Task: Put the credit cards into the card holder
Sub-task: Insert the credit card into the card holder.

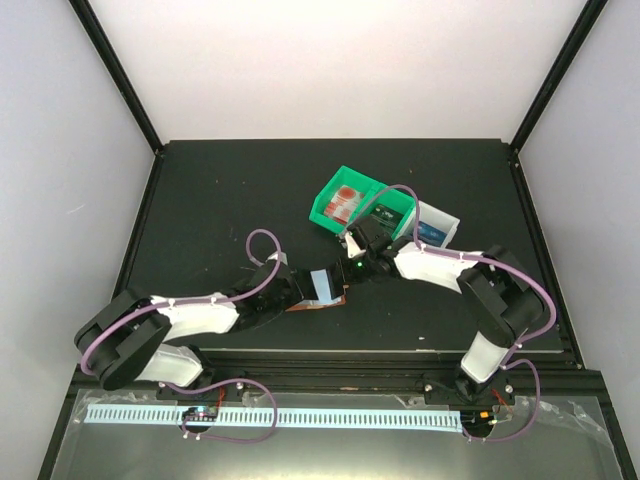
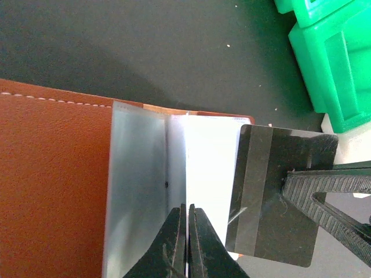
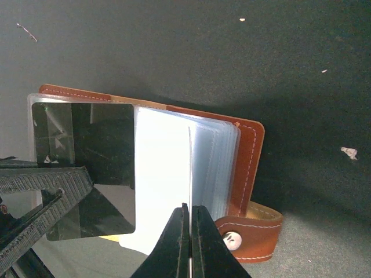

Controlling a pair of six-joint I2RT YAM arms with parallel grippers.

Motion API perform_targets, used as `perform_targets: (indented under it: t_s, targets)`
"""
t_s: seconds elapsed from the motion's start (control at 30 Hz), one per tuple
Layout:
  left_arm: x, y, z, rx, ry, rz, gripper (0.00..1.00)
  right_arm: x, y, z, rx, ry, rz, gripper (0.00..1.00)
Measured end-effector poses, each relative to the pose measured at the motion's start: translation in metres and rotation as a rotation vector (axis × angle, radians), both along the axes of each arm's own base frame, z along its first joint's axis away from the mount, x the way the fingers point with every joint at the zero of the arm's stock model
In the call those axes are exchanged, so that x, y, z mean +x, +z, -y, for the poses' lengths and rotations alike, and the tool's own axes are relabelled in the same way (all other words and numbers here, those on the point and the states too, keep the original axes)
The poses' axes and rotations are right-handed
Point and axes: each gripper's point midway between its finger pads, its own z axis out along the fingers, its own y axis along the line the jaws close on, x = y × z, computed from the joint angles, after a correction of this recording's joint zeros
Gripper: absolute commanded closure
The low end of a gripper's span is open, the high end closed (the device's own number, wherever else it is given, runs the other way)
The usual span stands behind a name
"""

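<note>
The brown leather card holder (image 1: 316, 305) lies open on the black table, its clear sleeves fanned out (image 2: 52, 185) (image 3: 252, 156). My left gripper (image 2: 186, 211) (image 1: 303, 286) is shut on one clear sleeve, seen edge-on. In the right wrist view that sleeve (image 3: 87, 162) looks dark, and the left gripper's fingers (image 3: 40, 185) are on it. My right gripper (image 3: 189, 211) (image 1: 351, 266) is shut on a dark credit card (image 2: 266, 191), seen edge-on between its jaws (image 3: 189, 168). The card sits at the sleeves' open edge.
A green bin (image 1: 325, 212) (image 2: 330, 63) with red cards (image 1: 345, 203) stands just behind the holder. A white bin (image 1: 449, 217) with blue cards (image 1: 430, 233) is to its right. The holder's strap and snap button (image 3: 232, 240) hang at its side.
</note>
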Motion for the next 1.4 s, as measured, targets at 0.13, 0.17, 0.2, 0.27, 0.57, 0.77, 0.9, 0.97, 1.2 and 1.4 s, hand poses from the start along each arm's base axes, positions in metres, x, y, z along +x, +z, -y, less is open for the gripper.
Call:
perform_targets:
  t_s: [0.13, 0.17, 0.2, 0.27, 0.57, 0.77, 0.9, 0.97, 1.2, 1.4]
  targets:
    - [-0.002, 0.002, -0.003, -0.001, 0.004, 0.008, 0.98, 0.0, 0.0, 0.0, -0.002, 0.0, -0.002, 0.99]
    - [-0.002, 0.004, -0.004, -0.005, 0.006, 0.015, 0.98, 0.0, -0.001, 0.0, -0.004, 0.0, -0.004, 0.99]
    - [-0.001, 0.007, -0.004, -0.007, 0.009, 0.021, 0.98, 0.001, -0.001, 0.0, -0.005, -0.001, -0.004, 0.99]
    - [-0.001, 0.012, -0.006, -0.012, 0.016, 0.033, 0.98, 0.001, -0.003, 0.0, -0.008, -0.001, -0.007, 0.99]
    - [-0.001, 0.007, -0.011, 0.016, 0.022, 0.025, 0.98, 0.001, -0.005, 0.0, -0.01, -0.001, -0.011, 0.99]
    - [0.0, -0.006, -0.011, 0.036, 0.02, 0.0, 0.98, 0.001, -0.005, 0.0, -0.01, -0.001, -0.01, 0.99]
    - [0.004, -0.007, -0.006, 0.009, 0.015, 0.005, 0.98, 0.001, -0.005, 0.0, -0.014, -0.004, -0.008, 0.99]
    - [0.006, -0.007, -0.003, -0.009, 0.009, 0.01, 0.98, 0.002, -0.006, 0.001, -0.019, -0.007, -0.006, 0.99]
    - [0.006, -0.005, 0.0, -0.042, -0.005, 0.02, 0.98, 0.006, 0.001, 0.011, -0.061, -0.033, 0.032, 0.99]
    - [0.004, -0.004, 0.003, -0.06, -0.026, 0.017, 0.98, 0.009, 0.007, 0.026, -0.126, -0.063, 0.073, 0.99]
